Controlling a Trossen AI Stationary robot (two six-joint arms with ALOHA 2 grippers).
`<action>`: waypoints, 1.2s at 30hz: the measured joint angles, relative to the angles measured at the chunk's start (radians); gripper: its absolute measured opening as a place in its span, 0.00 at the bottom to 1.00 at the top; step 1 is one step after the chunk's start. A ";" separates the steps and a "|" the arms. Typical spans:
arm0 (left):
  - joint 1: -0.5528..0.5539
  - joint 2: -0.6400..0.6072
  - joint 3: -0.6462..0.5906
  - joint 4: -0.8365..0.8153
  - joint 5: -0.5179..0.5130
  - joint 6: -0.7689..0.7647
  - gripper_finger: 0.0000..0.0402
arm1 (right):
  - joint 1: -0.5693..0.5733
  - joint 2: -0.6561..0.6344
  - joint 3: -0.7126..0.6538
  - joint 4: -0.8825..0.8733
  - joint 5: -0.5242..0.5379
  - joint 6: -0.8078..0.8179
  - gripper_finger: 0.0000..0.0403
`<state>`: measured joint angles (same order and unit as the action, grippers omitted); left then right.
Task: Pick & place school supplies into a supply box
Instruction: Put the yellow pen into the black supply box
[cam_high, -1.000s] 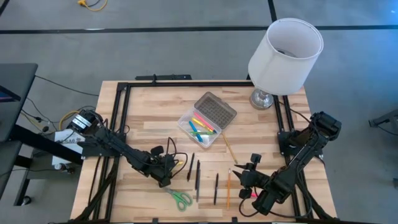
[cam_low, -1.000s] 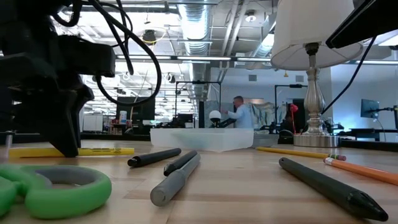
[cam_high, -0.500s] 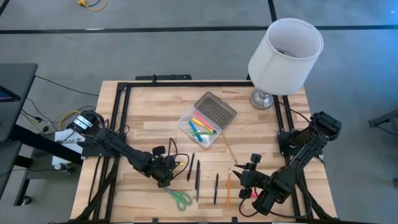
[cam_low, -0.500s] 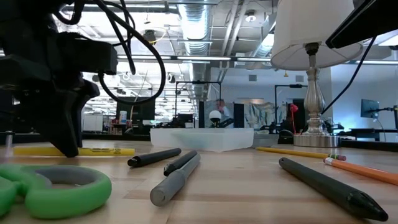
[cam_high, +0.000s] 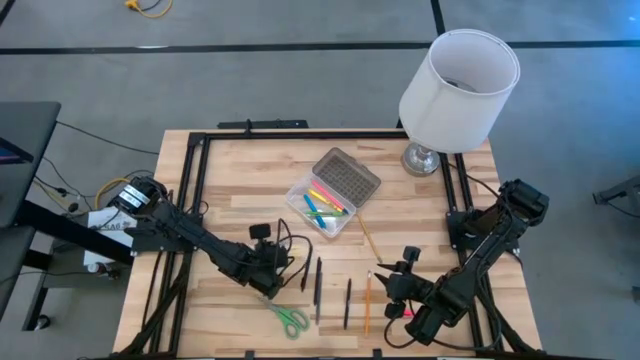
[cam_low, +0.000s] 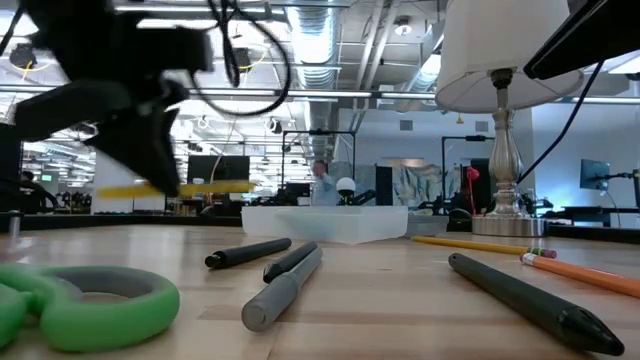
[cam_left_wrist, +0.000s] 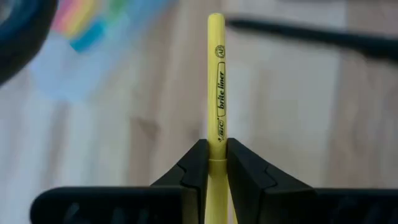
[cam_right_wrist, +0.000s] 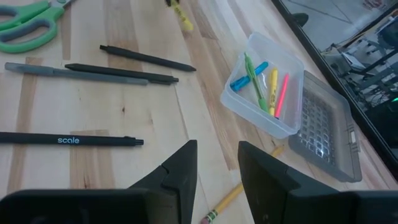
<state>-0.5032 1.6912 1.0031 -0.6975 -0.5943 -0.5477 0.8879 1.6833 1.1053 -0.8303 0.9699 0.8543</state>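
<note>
The left gripper has its two dark fingers pinched tight on a yellow highlighter, which juts straight out past the fingertips and hangs level above the wood, clear of the table. From above, that gripper sits over the table's front left part, just beside the green-handled scissors lying flat near the front edge. To the right of them a few dark pens lie roughly side by side, then an orange pencil further along.

Further back, near the middle of the table, the clear supply box stands open, its dotted grey lid folded back behind it; inside lie yellow, pink, green and blue markers. Another pencil lies just right of the box.

The right gripper waits near the front right corner, its fingers apart and gripping nothing. A white-shaded lamp stands at the far right corner.
</note>
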 joint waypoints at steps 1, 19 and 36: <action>0.011 -0.001 0.013 -0.003 -0.026 0.037 0.09 | 0.000 0.000 0.000 0.000 0.000 0.000 0.28; 0.406 -0.003 0.048 0.463 0.022 0.968 0.10 | 0.000 0.000 0.000 0.009 0.000 0.002 0.28; 0.577 -0.003 0.048 0.479 0.249 1.053 0.21 | 0.000 0.000 0.000 0.016 -0.003 0.003 0.28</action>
<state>0.0737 1.6878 1.0508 -0.2184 -0.3452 0.5049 0.8879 1.6833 1.1053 -0.8146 0.9672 0.8574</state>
